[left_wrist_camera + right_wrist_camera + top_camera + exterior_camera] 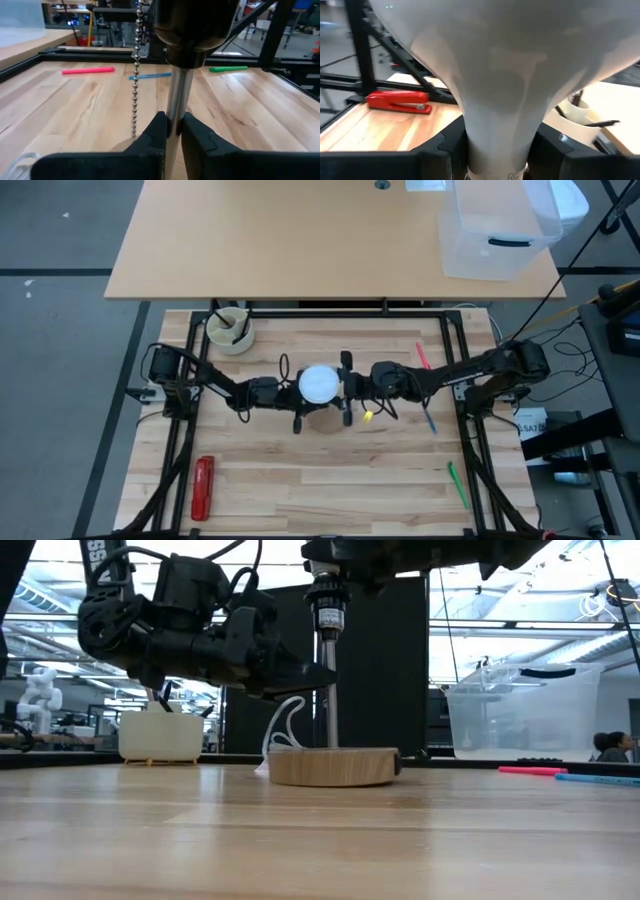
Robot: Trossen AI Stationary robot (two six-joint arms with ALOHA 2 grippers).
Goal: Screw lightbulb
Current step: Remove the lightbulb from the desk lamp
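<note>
The lightbulb stands dome up on top of a small lamp: a round wooden disc, a thin metal pole and a black socket. A bead chain hangs beside the pole. My right gripper comes in from the table's right, shut on the bulb. My left gripper reaches in from the left, shut on the pole below the socket. The bulb's screw base is hidden, and the low view cuts the bulb off. My left gripper pinches the lamp's metal pole between its two fingers, partway up between disc and socket. The fingers come in about level from the table's left and lie across the pole. The lamp stands upright with its disc on the table. My right gripper pinches the bulb's narrow neck, just under the dome, between its two fingers. They come in level from the table's right. The bulb stands upright, dome up, over the socket; where its base meets the socket is hidden.
A red stapler lies near left, and a cream cup with pens stands far left. Pink, blue and green markers lie to the right. A clear plastic bin sits on the far table.
</note>
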